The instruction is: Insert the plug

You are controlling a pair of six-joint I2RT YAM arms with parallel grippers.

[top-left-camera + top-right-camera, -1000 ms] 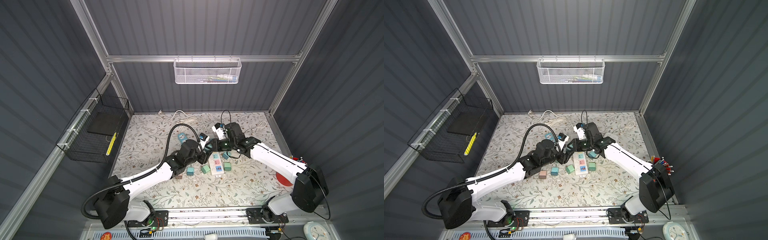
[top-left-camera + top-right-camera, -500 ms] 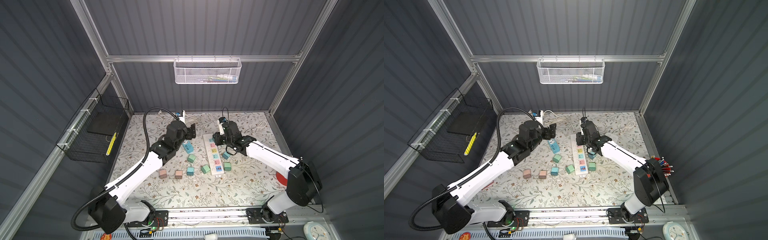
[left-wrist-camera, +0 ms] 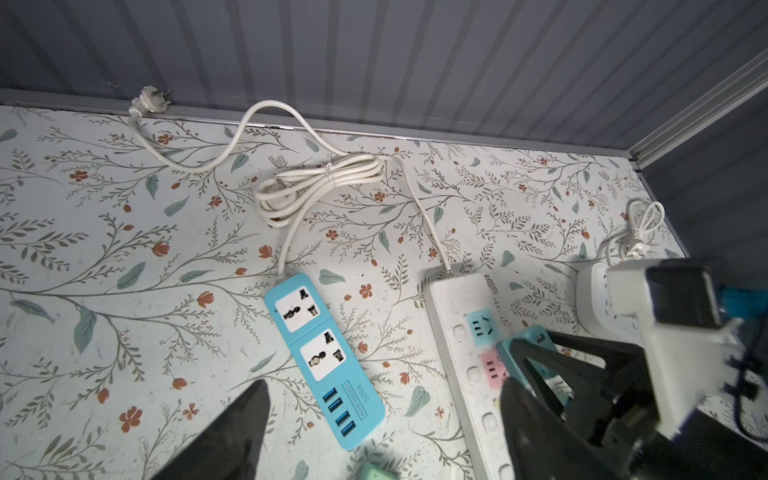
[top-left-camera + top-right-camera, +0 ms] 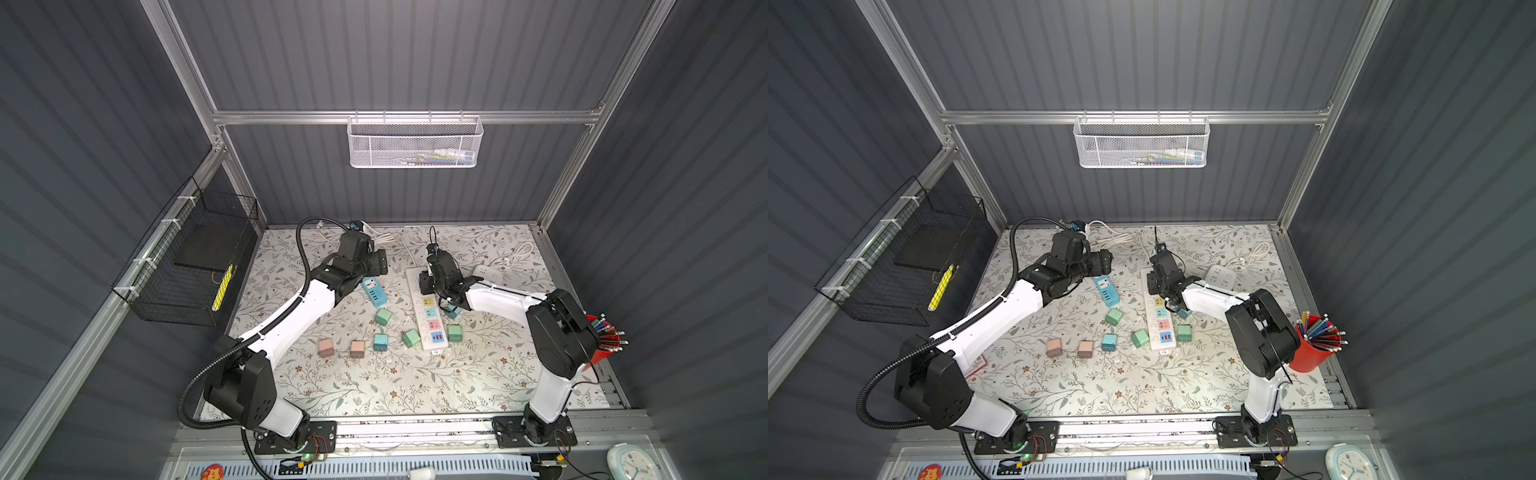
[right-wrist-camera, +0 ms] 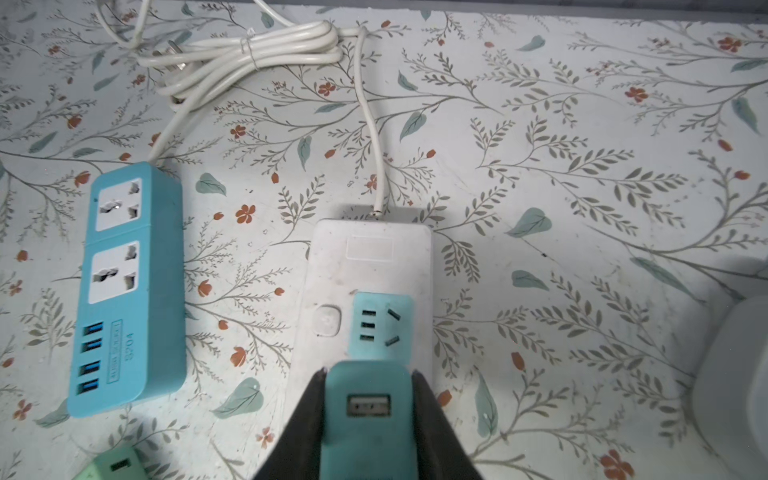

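Teal plug (image 5: 369,419) sits clamped in the right pincer (image 5: 369,376) over the white strip (image 5: 332,266), just beside its teal socket (image 5: 382,326), probably to align prongs. Apart and empty, the left pincer (image 3: 384,384) hangs well clear.

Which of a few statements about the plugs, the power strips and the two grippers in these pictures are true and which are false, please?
1. The right gripper is shut on a teal plug. True.
2. The left gripper holds a pink plug. False: its fingers stand apart with nothing between them.
3. The blue power strip has a plug in one of its two large sockets. False: both sockets are empty.
4. The teal socket nearest the cord end of the white power strip is empty. True.
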